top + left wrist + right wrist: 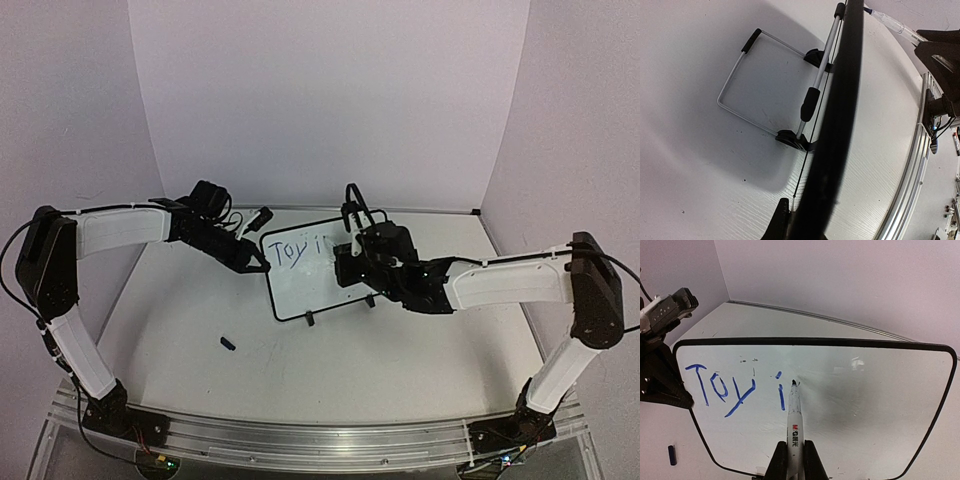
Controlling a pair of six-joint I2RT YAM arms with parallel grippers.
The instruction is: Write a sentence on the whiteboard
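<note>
The whiteboard [315, 290] stands tilted on its feet mid-table, its white face filling the right wrist view [860, 405]. Blue lettering of the sentence [722, 387] reads "Toy i" at the board's upper left [300, 249]. My right gripper [793, 460] is shut on a white marker [794, 415]. The marker's dark tip sits at the board's surface just right of the "i". My left gripper [256, 263] is shut on the board's left edge. In the left wrist view its black frame [840, 125] runs up from the gripper [792, 222].
A small blue marker cap [228, 344] lies on the table left of the board and in front of it [672, 455]. The board's wire stand [747, 85] rests behind it. An aluminium rail [320, 440] lines the near edge. Walls close in on three sides.
</note>
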